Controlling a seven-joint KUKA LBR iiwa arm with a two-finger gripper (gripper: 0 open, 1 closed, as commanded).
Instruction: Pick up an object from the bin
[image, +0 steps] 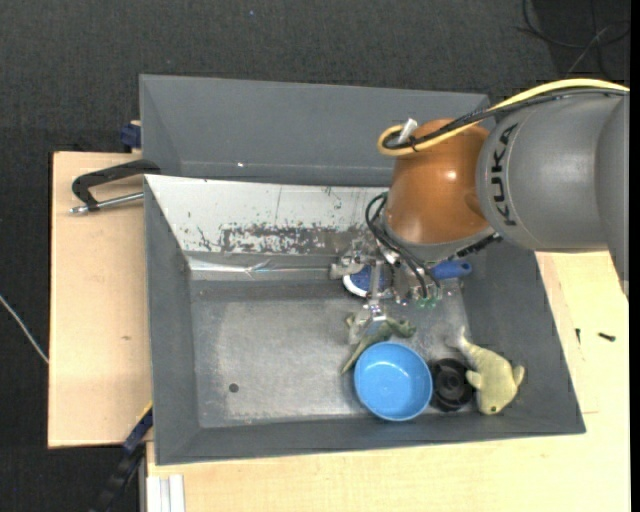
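Observation:
My gripper (390, 292) hangs low over the right middle of the bin, under the arm's orange cover. Just below it lies a small grey-green thing (374, 324) on the bin floor; whether the gripper touches it is unclear. A round blue bowl (393, 381) stands open side up, right in front of that thing. At the gripper's left, a small blue and white thing (354, 284) lies against the back slope, partly hidden.
A black round thing (450, 386) and a pale yellow plush toy (492, 379) lie right of the bowl in the front right corner. A small blue piece (452, 268) peeks out under the arm. The bin's left half is bare floor.

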